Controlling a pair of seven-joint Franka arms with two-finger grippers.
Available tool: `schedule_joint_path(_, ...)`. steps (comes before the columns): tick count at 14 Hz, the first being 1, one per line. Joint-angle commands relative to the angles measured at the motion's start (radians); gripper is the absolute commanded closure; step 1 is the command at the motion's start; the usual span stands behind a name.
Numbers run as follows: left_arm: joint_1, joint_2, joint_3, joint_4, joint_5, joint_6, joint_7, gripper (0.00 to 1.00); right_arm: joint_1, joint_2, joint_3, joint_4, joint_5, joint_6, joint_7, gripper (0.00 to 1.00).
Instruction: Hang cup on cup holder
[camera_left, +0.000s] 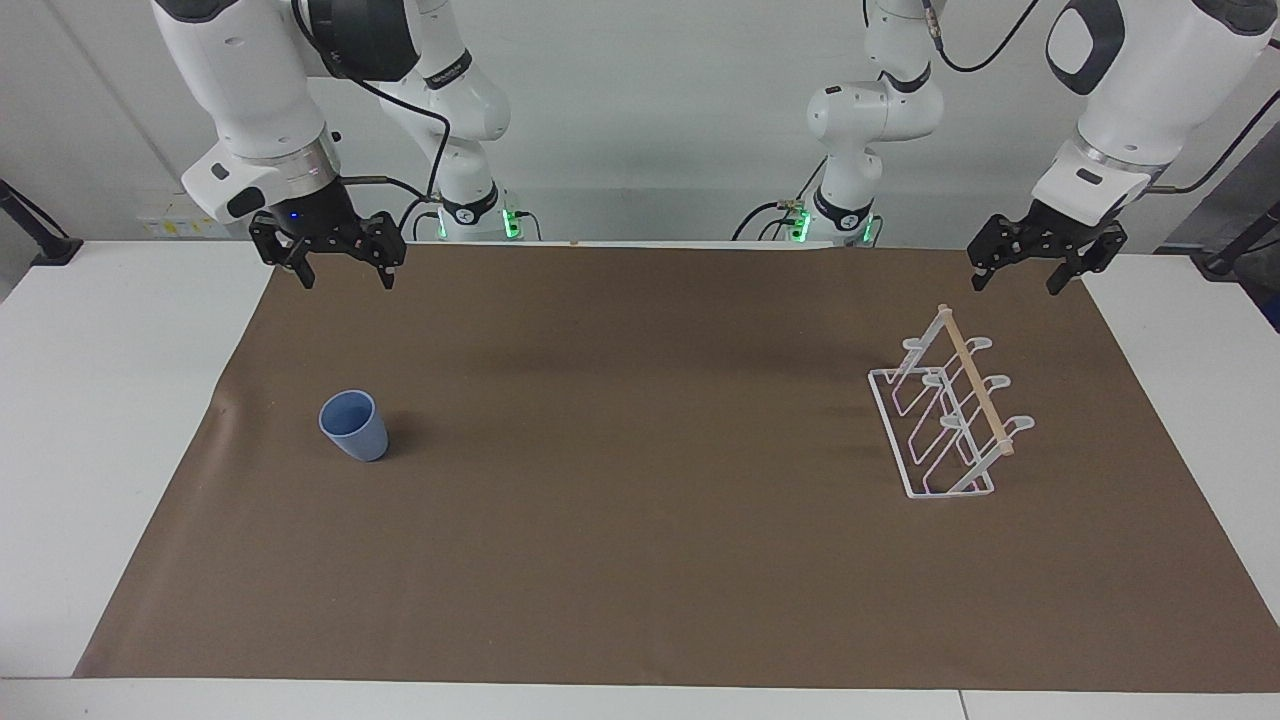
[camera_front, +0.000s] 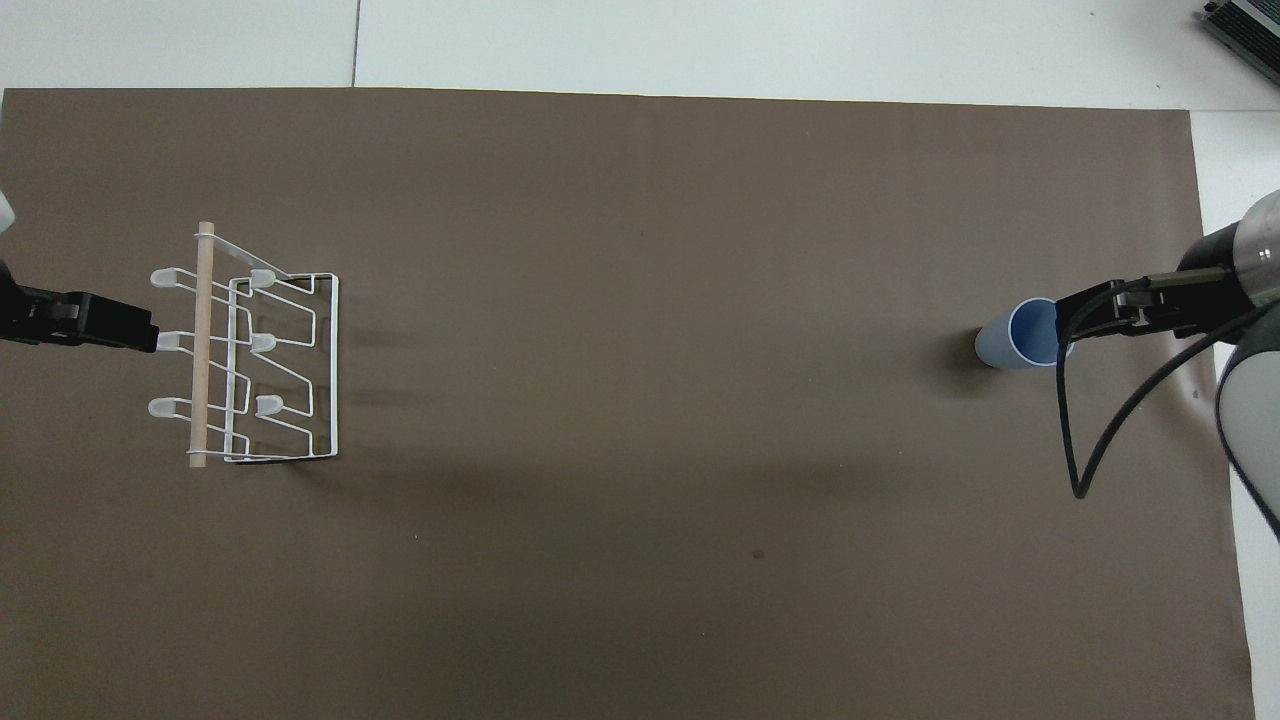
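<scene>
The light blue cup (camera_left: 354, 425) stands upright, mouth up, on the brown mat toward the right arm's end; it also shows in the overhead view (camera_front: 1018, 336). The white wire cup holder (camera_left: 945, 425) with its wooden rod stands toward the left arm's end, prongs bare; it also shows in the overhead view (camera_front: 262, 362). My right gripper (camera_left: 347, 280) hangs open and empty, high over the mat's edge, well apart from the cup. My left gripper (camera_left: 1015, 284) hangs open and empty, high over the mat's edge beside the holder. Both arms wait.
The brown mat (camera_left: 640, 560) covers most of the white table (camera_left: 100, 400). A black cable (camera_front: 1090, 440) loops down from the right arm beside the cup in the overhead view. Nothing else lies on the mat.
</scene>
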Motion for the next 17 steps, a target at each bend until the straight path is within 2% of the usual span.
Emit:
schedule_joint_path(1,0.002,-0.027,0.003,-0.03,-0.002,0.011,0.014,0.0,-0.02,-0.021,0.001,-0.029,0.03,0.009,-0.023,0.0)
schedule_joint_path(8,0.004,-0.026,0.003,-0.03,-0.002,0.011,0.014,0.0,-0.016,-0.021,0.001,-0.03,0.029,0.057,-0.084,0.0)
schedule_joint_path(13,0.004,-0.027,0.003,-0.03,-0.002,0.011,0.014,0.0,-0.02,-0.009,0.001,-0.03,0.03,0.171,-0.187,0.0)
schedule_joint_path(15,0.004,-0.026,0.003,-0.03,-0.002,0.011,0.014,0.0,-0.02,-0.006,0.001,-0.042,0.03,0.248,-0.198,0.0)
schedule_joint_path(17,0.002,-0.026,0.003,-0.03,-0.002,0.011,0.014,0.0,-0.016,-0.007,0.002,-0.055,0.059,0.273,-0.193,0.0)
